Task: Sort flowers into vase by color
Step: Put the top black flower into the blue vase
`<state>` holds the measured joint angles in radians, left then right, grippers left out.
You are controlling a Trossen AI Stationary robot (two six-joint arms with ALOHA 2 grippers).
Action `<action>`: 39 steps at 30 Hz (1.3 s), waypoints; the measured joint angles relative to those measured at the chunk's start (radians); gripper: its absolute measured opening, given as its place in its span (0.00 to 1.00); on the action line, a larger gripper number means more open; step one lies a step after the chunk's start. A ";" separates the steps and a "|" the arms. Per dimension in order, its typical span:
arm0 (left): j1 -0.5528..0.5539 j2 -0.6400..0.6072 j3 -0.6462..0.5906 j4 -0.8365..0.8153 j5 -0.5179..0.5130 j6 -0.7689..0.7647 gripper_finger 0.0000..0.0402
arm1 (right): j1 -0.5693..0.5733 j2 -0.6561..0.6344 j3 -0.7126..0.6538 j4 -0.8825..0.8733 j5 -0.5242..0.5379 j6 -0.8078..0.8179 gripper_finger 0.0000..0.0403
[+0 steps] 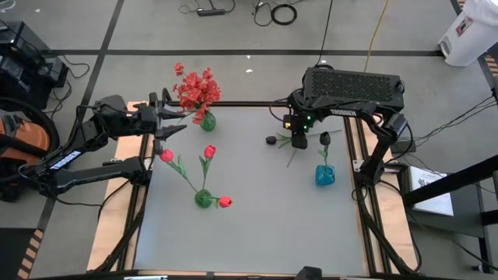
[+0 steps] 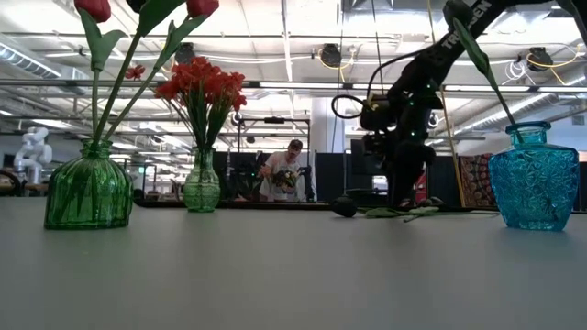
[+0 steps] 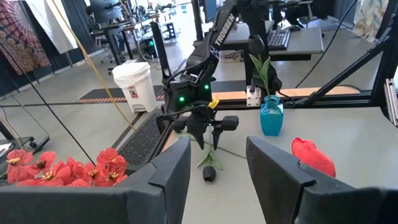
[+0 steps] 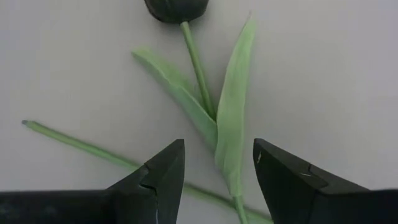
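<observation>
Mid-pickup: right gripper (image 4: 217,180) open over black tulip (image 4: 205,93) lying near blue vase (image 1: 324,176); next, probably drop, pinch stem.

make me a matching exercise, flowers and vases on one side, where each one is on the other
Things:
1. red spray
2. red tulips
3. loose black tulip
4. blue vase

Places:
a. lying on the table under the right gripper
b. in the green vase at the table's far edge
c. near the table's right edge, one black flower in it
d. in the green vase near the table's middle

Pairs: 1-b, 2-d, 3-a, 4-c
</observation>
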<state>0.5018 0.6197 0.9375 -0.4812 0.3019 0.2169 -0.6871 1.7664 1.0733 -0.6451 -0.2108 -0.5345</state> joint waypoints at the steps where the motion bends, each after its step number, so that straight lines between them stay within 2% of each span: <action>1: 0.000 0.000 0.000 0.000 0.000 0.000 0.41 | 0.002 0.000 0.000 -0.004 0.001 0.000 0.45; 9: 0.000 0.000 0.000 0.000 0.000 0.000 0.41 | 0.008 0.000 0.000 0.028 0.036 -0.008 0.45; 15: 0.000 0.000 0.000 0.000 0.000 0.000 0.41 | 0.015 0.000 0.000 -0.038 0.042 0.026 0.45; 19: 0.000 0.000 0.000 0.000 0.000 0.000 0.41 | 0.022 0.000 0.000 -0.025 0.109 0.003 0.45; 32: 0.000 0.000 0.000 0.000 0.000 0.000 0.41 | 0.024 0.000 -0.001 -0.043 0.108 0.057 0.45; 39: 0.000 0.000 0.000 0.000 0.000 0.000 0.41 | 0.029 -0.001 -0.051 0.023 0.115 0.022 0.45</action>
<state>0.5015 0.6197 0.9375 -0.4812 0.3020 0.2169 -0.6583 1.7657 1.0222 -0.6224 -0.0959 -0.5126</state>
